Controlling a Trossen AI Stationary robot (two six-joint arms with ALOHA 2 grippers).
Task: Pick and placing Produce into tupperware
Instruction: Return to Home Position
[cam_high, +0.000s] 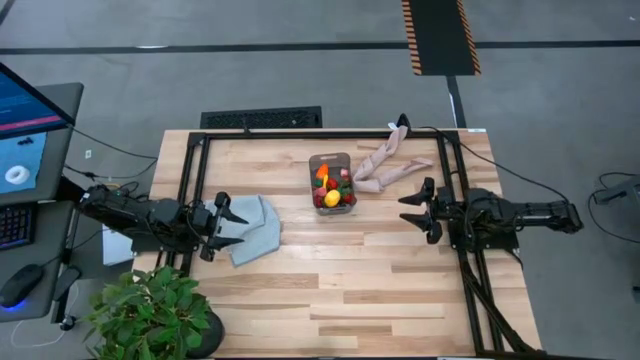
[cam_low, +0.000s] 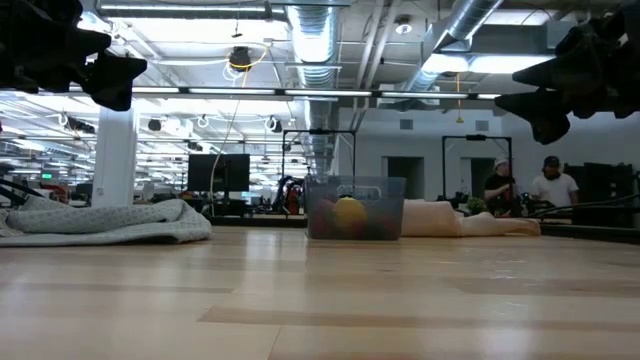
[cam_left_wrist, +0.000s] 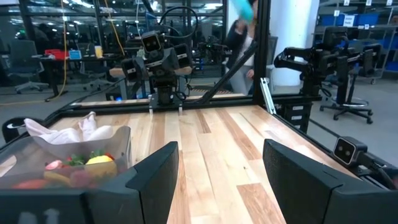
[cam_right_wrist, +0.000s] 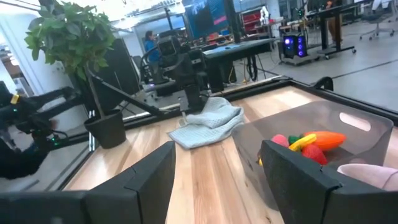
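Produce is being flanked by two claws, both being held partly open and empty: the left gripper over a grey-blue cloth, the right gripper near the table's right side. The toy fruit is being kept inside the clear tub mid-table, just beside a beige limp object.

The tupperware, a small clear-greyish rectangular tub with rounded corners, stands upright and open on the desk, near its back edge, about midway between the side edges. The produce is heaped inside: an orange carrot, a yellow lemon, red strawberries and green bits.
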